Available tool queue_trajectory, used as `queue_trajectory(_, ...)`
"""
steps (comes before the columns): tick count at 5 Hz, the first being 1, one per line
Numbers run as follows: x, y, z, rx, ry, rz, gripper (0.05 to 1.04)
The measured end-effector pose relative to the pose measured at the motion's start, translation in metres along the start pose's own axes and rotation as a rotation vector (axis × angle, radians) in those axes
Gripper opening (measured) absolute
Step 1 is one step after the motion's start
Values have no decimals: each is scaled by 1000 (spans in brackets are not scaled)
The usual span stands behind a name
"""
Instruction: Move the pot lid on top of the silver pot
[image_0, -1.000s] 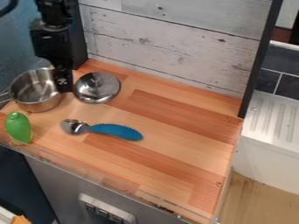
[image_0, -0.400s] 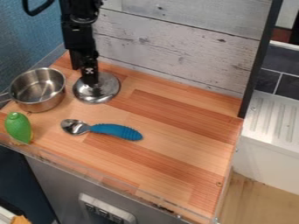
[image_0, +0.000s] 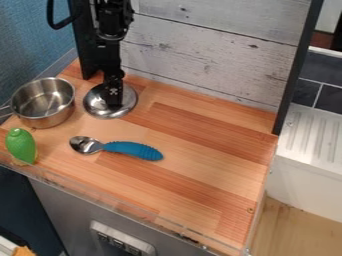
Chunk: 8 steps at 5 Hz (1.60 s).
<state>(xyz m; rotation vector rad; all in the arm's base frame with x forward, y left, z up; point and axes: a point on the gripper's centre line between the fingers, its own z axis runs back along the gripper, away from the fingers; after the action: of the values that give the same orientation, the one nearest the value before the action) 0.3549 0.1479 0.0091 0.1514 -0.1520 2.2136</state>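
My black gripper hangs from the top edge over the pot lid, covering its middle; I cannot tell how its fingers stand or whether it touches the lid. The round, shiny metal pot lid lies on the wooden counter near the back wall. To its left, a short gap away, stands the silver pot, upright and uncovered, with its handle toward the left edge.
A spoon with a blue handle lies on the wooden counter in front of the lid. A green toy vegetable sits at the front left. White boards stand behind.
The gripper has moved right, from beside the pot's right rim to over the lid. Pot, lid, spoon and green toy are where they were.
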Motion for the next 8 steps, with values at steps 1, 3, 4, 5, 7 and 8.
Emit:
queue_trajectory(1, -1, -3, -1, -6, -8, 13, 950)
queue_trajectory(3, -2, -1, -3, 3, 13, 37, 455)
queue_trajectory(4, -2, 5, -2, 12, 22, 24, 276)
queue_trajectory(5, 2, 11, -1, 19, 30, 16, 270)
queue_trajectory(7, 9, 18, 4, 55, 58, 15, 270)
queue_trajectory(8, 7, 21, 17, 70, 95, 10, 270)
